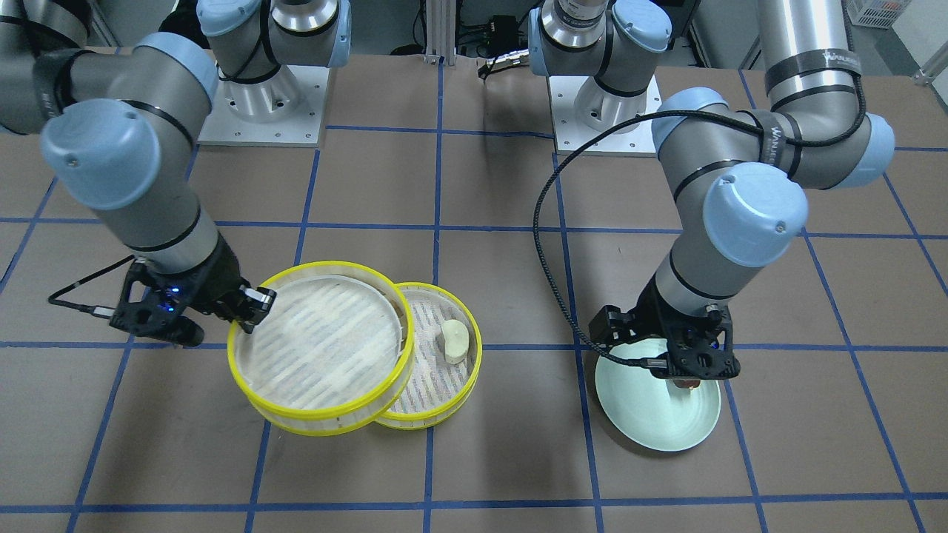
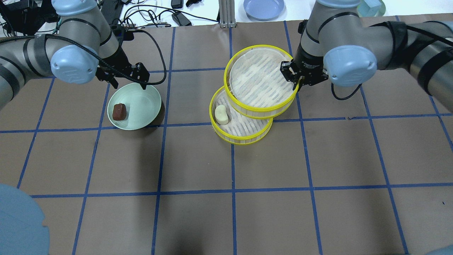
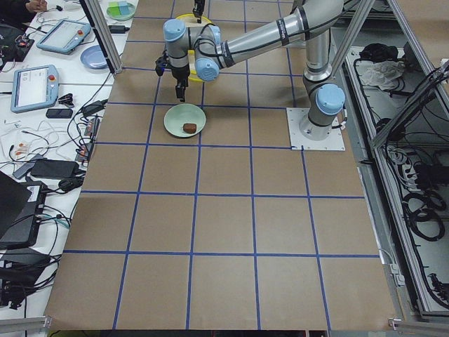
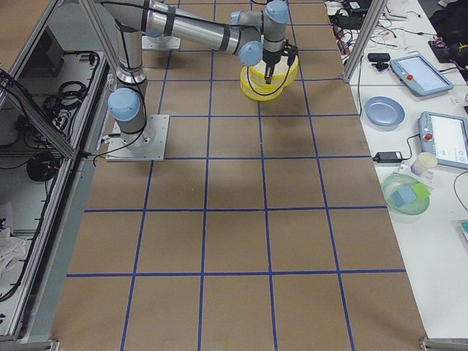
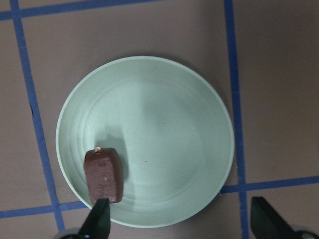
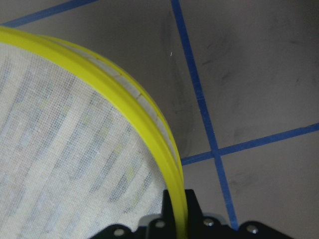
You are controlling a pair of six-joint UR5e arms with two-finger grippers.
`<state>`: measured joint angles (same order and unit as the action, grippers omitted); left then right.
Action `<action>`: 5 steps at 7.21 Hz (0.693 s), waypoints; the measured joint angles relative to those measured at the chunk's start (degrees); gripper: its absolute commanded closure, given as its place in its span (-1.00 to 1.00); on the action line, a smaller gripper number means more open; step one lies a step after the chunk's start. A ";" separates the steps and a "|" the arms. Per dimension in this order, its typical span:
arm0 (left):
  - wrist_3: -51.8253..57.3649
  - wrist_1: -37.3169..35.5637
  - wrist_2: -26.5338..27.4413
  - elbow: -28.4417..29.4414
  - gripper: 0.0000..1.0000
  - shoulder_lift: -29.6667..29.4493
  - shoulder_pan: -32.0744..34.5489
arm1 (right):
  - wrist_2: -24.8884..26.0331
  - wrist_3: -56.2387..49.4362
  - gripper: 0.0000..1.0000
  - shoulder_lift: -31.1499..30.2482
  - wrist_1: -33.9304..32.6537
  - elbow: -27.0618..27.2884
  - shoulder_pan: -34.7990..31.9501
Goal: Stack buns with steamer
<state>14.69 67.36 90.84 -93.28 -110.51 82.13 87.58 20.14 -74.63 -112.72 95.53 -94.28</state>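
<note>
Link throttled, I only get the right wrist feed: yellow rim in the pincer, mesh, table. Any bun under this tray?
Observer: A pale cream rounded bun lies in a lower yellow-rimmed steamer tray, in the part not covered by the upper yellow-rimmed steamer tray that the right pincer grips.
Operator: Other bun?
Observer: A dark brown oblong bun lies on a pale green round plate, at the robot's left.
Operator: Left arm on it?
Observer: No. The left pincer is open above the plate, holding nothing.
</note>
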 measured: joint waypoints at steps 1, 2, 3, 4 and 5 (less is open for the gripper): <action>4.81 -1.52 0.08 -1.38 -1.00 -1.16 -2.00 | 0.00 1.69 1.00 0.63 0.03 0.15 -1.72; 9.12 -4.16 0.11 -2.45 -1.00 -2.78 -3.76 | -0.06 2.04 1.00 1.47 0.09 0.56 -2.60; 12.25 -5.94 0.08 -2.98 -1.00 -4.66 -5.10 | -0.51 1.23 1.00 2.22 0.12 1.19 -3.17; 13.66 -6.84 0.04 -3.20 -1.00 -6.33 -5.79 | -1.16 -0.11 1.00 2.55 0.11 1.88 -3.57; 14.18 -7.42 -0.01 -3.27 -0.78 -7.77 -6.05 | -1.48 -0.68 1.00 2.66 -0.02 2.40 -3.79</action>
<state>28.86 59.94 90.83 -96.54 -118.28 76.08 86.10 19.46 -71.97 -112.74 97.93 -98.07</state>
